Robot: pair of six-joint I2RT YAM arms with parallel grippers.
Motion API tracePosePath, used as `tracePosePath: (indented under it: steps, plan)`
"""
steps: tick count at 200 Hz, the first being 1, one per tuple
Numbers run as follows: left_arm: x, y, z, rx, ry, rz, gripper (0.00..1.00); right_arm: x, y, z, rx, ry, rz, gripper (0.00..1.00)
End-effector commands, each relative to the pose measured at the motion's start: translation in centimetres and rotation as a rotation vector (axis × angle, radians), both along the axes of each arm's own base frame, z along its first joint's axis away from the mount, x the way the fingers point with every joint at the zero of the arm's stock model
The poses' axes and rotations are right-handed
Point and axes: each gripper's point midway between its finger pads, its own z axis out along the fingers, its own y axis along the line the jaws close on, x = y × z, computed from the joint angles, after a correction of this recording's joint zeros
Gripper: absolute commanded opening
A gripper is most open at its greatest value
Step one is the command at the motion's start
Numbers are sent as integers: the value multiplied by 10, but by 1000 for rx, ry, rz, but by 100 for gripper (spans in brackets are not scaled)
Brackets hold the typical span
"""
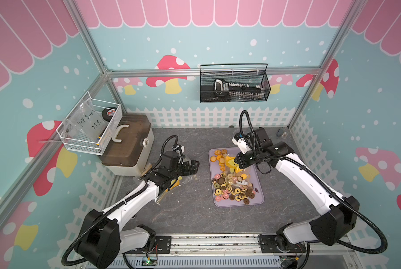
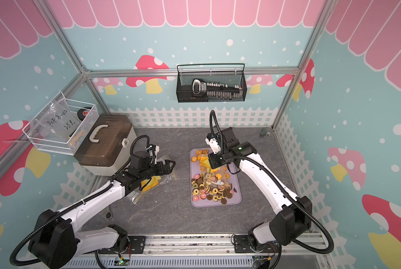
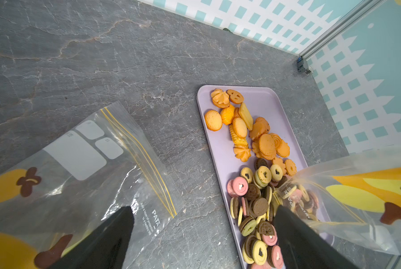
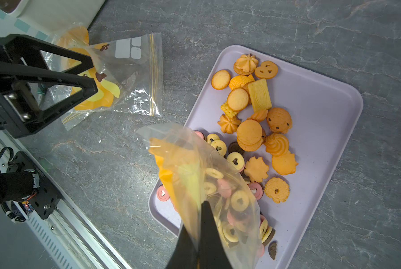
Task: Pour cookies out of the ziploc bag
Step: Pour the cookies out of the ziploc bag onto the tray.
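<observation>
Cookies (image 1: 233,186) heaped on purple tray (image 4: 323,116) toward table's right edge. Right claw (image 4: 202,209) pinched tight on ziploc bag (image 4: 190,163) above them. Left claw (image 1: 195,165) wide apart by second bag (image 3: 78,167).

We find most cookies (image 4: 249,132) spread on the lilac tray (image 4: 323,111): orange ones at the far end, brown, pink and yellow rings heaped nearer. The clear, yellow-printed bag (image 4: 190,163) hangs tilted above them, mouth down on the heap.
</observation>
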Motion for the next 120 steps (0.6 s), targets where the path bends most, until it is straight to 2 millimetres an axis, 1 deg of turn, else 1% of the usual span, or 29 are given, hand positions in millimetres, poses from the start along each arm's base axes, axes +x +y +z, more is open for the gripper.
tracePosePath:
  steps: [1, 22, 53, 66, 81, 93, 103, 120]
  plan:
    - [4, 0, 8, -17, -16, 6, 99, -5, 0, 18, 26, -39, 4, 1]
    - [4, 0, 10, -21, -19, 7, 99, -6, 2, 23, 48, -41, 6, 1]
    - [3, 0, 10, -20, -21, 9, 99, -8, 2, 15, 40, -16, 9, 1]
    - [3, 1, 11, -20, -20, 10, 99, -12, 4, 24, 68, -19, 12, 1]
    - [3, 1, 11, -20, -22, 11, 99, -14, -1, 39, 77, -65, -5, 1]
    - [3, 2, 11, -17, -24, 13, 99, -14, -6, 43, 63, -92, -14, 1]
    - [4, 2, 10, -17, -23, 15, 99, -14, -8, 36, 50, -90, -19, 2]
    - [5, -1, 9, -24, -17, 10, 99, -15, -5, 10, 28, -23, -7, 2]
